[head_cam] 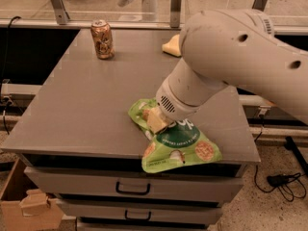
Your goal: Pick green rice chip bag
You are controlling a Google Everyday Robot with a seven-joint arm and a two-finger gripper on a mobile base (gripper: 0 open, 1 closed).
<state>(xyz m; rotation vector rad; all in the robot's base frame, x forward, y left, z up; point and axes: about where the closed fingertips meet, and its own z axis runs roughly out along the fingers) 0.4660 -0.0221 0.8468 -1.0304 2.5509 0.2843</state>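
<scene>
The green rice chip bag (185, 147) lies at the front right of the grey table (82, 109), its lower end hanging over the front edge. It is scrunched at the waist. My gripper (158, 121) comes down from the big white arm (231, 57) and is shut on the bag's crumpled middle, with one tan finger (155, 119) showing on the bag's left side. The arm hides the bag's upper right part.
A copper-coloured drink can (102, 39) stands upright at the back left. A yellow sponge (171, 45) lies at the back, partly behind the arm. Drawers (132, 189) sit under the tabletop. A cardboard box (29, 206) and cables (281, 182) lie on the floor.
</scene>
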